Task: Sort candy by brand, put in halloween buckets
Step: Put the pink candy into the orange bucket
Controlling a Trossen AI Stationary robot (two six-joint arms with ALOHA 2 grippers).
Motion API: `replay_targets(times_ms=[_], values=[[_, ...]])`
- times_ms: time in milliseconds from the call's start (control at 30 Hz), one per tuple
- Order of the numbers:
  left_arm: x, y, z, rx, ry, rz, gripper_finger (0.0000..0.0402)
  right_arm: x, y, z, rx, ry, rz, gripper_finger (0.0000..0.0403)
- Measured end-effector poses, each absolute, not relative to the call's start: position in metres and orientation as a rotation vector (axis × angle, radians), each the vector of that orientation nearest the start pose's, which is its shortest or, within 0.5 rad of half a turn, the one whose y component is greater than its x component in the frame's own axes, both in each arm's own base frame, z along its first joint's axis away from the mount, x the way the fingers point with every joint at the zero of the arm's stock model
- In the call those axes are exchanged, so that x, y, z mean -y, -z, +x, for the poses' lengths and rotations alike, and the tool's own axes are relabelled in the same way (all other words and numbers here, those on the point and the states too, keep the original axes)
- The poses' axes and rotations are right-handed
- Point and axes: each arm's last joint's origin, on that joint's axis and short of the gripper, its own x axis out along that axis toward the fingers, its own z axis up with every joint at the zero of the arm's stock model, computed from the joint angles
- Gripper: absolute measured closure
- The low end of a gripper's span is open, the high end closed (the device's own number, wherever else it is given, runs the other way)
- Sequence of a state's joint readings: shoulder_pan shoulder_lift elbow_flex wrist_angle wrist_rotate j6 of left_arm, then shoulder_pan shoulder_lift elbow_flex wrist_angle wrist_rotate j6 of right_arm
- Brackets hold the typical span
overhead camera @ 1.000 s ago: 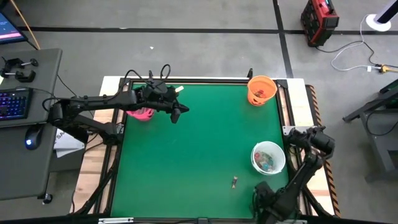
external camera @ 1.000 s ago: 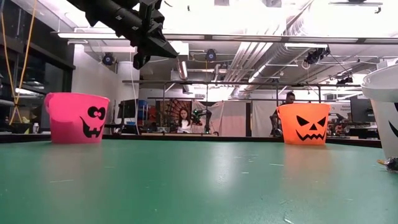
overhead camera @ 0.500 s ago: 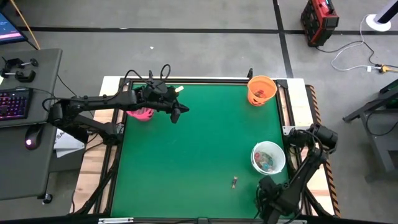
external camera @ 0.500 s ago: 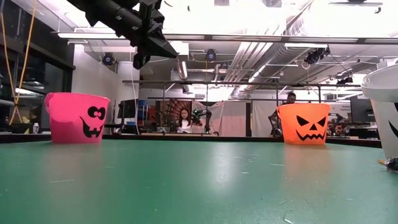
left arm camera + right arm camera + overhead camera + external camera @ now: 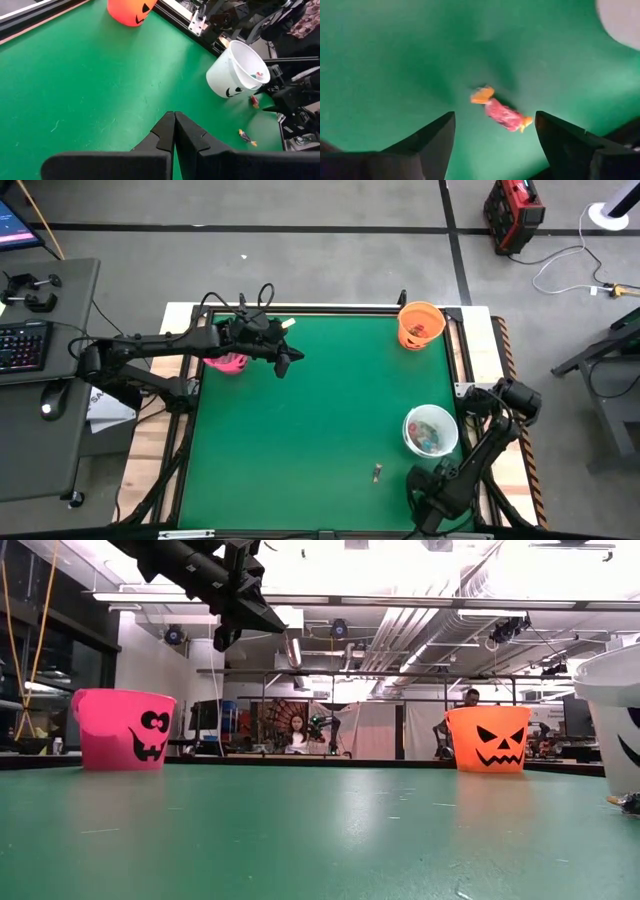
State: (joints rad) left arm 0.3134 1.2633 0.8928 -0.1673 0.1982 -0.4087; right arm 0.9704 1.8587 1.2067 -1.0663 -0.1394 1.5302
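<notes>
Your surface [image 5: 300,430] was a green mat, framed by a dark rail and pale wood borders, standing on a grey floor with a desk and keyboard [image 5: 22,345] off its left side. In the low view the room behind showed ceiling pipes, lights and a seated person [image 5: 296,732] far back.

The pink bucket [image 5: 123,729] sat at the far left edge, the orange bucket [image 5: 421,325] in the far right corner, and the white bucket [image 5: 432,432] near the right edge, holding several sweets. The wide middle of the mat lay bare.

Your left tool [image 5: 283,364] hung high beside the pink bucket, fingers [image 5: 165,132] pressed together and holding nothing. Your right tool [image 5: 492,132] was low at the near right corner, fingers spread wide over a pink sweet [image 5: 504,114] on the mat, not touching it. A brownish sweet [image 5: 377,472] lay just left of the white bucket, near the front edge.
</notes>
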Motion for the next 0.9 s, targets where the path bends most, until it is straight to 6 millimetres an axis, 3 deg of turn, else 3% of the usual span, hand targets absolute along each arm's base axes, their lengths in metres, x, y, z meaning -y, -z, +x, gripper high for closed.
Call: replay_targets(times_ms=[167,433,567,733,900], values=[[-0.079,-0.273,0.261,-0.492,-0.218,-0.536,0.0401,-0.259,-0.16,0.173,-1.726,0.431,0.298,0.0145],[-0.079,-0.273,0.261,-0.492,-0.219,-0.538,0.0402,-0.259,-0.149,0.171,-1.78,0.381,0.354,0.0174],[-0.079,-0.273,0.261,-0.492,-0.219,-0.538,0.0401,-0.26,-0.15,0.171,-1.78,0.382,0.353,0.0239],[-0.079,-0.273,0.261,-0.493,-0.218,-0.536,0.0402,-0.271,-0.166,0.175,-1.766,0.324,0.361,0.0381],[-0.079,-0.273,0.261,-0.493,-0.218,-0.536,0.0401,-0.294,-0.207,0.176,-1.689,0.203,0.328,0.0392]])
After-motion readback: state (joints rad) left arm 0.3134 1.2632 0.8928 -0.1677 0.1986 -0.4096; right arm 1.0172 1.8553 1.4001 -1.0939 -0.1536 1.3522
